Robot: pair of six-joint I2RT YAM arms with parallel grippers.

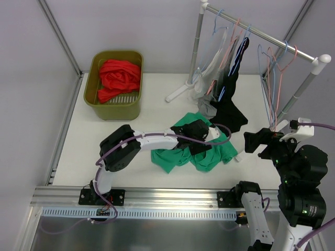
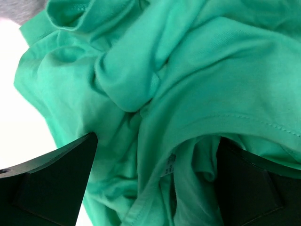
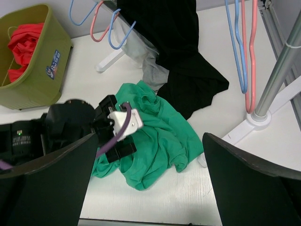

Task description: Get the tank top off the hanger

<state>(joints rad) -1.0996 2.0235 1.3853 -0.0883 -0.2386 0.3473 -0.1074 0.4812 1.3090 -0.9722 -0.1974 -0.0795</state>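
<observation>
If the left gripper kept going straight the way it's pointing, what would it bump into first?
The crumpled green garment. The left gripper points right at it with its jaws open, and the cloth fills the view just ahead of its fingers. How close it is I can't tell.

Open tabletop [image 1: 157,89] between olive basket [image 1: 118,109] and rack [image 1: 196,42]; green heap [image 1: 170,159] and hung garments [image 1: 230,99] mid-table

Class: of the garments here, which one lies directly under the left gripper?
The green garment, crumpled on the table beneath the open left gripper. The red garment lies in the basket; the black garment hangs from the rack.
</observation>
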